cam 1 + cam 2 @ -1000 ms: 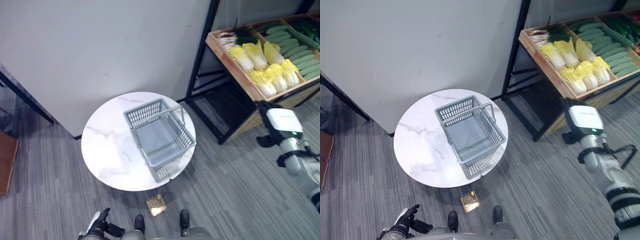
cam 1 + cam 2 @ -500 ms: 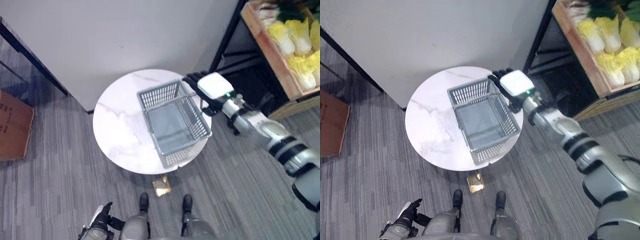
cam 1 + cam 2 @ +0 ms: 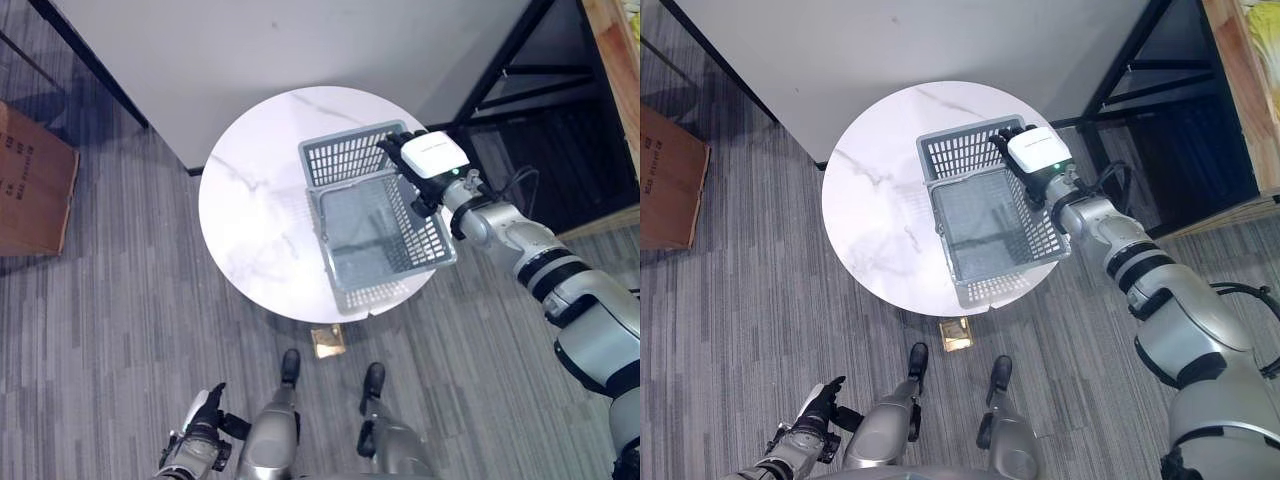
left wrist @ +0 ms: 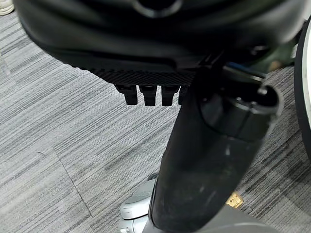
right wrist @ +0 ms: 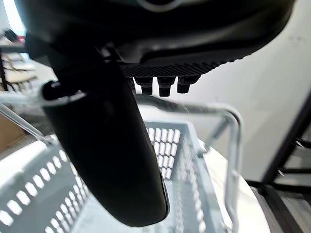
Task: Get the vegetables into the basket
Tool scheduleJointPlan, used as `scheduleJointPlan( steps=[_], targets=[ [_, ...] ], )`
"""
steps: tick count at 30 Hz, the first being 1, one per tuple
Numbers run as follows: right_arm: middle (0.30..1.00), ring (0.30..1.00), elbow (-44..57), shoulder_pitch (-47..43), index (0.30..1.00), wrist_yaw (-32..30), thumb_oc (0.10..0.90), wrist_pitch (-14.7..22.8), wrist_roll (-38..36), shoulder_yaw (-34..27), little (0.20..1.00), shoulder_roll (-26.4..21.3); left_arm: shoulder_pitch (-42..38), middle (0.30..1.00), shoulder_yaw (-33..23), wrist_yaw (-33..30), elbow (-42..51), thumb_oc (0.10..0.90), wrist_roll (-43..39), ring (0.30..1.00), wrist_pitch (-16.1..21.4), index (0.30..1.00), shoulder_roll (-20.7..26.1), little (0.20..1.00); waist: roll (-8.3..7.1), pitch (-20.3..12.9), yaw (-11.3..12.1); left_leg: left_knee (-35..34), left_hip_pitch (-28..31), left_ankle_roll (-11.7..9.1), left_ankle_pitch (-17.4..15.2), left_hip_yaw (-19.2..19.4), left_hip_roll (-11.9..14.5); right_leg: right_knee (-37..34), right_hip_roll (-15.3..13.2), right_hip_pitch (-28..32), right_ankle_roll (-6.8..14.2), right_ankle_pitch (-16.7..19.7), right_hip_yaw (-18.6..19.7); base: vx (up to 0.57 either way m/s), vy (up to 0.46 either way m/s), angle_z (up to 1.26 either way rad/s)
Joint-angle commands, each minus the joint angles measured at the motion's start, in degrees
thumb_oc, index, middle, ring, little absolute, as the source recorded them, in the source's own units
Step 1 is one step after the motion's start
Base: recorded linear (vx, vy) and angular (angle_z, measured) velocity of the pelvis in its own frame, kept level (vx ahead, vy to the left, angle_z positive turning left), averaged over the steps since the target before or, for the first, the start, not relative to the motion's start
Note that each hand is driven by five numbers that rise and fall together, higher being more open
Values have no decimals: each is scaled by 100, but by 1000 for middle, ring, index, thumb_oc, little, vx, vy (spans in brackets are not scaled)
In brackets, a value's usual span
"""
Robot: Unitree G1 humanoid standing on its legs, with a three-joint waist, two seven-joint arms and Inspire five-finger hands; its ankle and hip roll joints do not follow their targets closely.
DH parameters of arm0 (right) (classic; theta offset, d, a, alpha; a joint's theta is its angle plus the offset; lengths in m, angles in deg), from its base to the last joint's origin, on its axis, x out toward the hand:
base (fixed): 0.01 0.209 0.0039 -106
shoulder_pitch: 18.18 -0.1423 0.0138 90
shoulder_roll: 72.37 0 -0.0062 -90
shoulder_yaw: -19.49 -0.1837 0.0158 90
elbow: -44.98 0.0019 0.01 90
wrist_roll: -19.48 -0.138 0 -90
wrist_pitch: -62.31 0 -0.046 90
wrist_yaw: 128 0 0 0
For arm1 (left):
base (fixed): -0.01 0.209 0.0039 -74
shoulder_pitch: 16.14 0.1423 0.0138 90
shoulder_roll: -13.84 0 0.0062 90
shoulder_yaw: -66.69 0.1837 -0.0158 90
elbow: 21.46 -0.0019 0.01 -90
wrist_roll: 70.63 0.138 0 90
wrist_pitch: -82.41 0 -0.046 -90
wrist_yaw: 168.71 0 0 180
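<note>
A grey basket (image 3: 375, 228) stands on a round white marbled tabletop (image 3: 255, 230), toward the side nearest a black rack (image 3: 520, 70), and one corner of it reaches out over the tabletop's rim. The basket is empty; its solid floor shows bare through the mesh walls. The right hand (image 3: 425, 165) reaches in from the robot's right and sits at the basket's far right corner, over the rim where the handle (image 5: 228, 145) lies. In the right wrist view the wire handle arches just past the fingers (image 5: 165, 85), which point down toward it, and the thumb (image 5: 114, 145) hangs in front of the basket wall; the fingers are open and have not closed on the handle. The vegetables are apart from the basket: a bit of yellow-green shows in a wooden crate (image 3: 1240, 90) on the rack at the upper right edge of the right eye view. The left hand (image 3: 200, 430) hangs low beside the robot over the grey carpet (image 3: 110, 330), its fingers relaxed and holding nothing. A brown box (image 3: 30, 185) stands on the carpet to the left, and a small tan square (image 3: 328, 341) lies on the floor under the tabletop's near edge.
</note>
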Motion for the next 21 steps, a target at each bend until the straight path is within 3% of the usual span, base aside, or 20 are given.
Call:
scheduleJointPlan(
  steps=[1,12,17,19,21],
  targets=[
    [300,300,-257,-1145,300,-438,400,-70,-271,119,300,26,-50,1000,284,-194,-236,900,-141,1000,90,1000,170,1000,-144,-170,97,4,-252,-375,31,-66,315,-8,-571,-124,613,439,157,0,0,0],
    [300,300,-481,-934,300,-431,400,-101,-321,40,300,150,-60,1000,344,-195,-216,900,-134,1000,78,1000,110,1000,-157,-227,101,4,-125,-349,-31,-27,302,-8,-587,-29,612,392,191,0,0,0],
    [300,300,-339,-662,300,-284,400,-72,-316,22,300,7,-21,1000,303,-147,-224,900,-46,1000,48,1000,108,1000,-144,-300,56,4,9,-346,-78,15,308,-8,-598,65,610,361,226,1,2,-2],
    [352,352,-87,-534,352,-120,437,-47,-338,29,352,-144,19,1000,240,-99,-244,900,1,1000,25,1000,112,1000,-157,-344,8,4,81,-347,-104,45,311,-8,-599,110,606,347,246,6,3,-4],
    [316,316,235,-381,316,36,412,-11,-468,-52,316,-279,72,1000,159,-30,-290,900,61,1000,-17,1000,106,1000,-176,-399,-59,4,177,-347,-134,90,327,-6,-593,166,604,330,262,15,-3,-6]
  ],
)
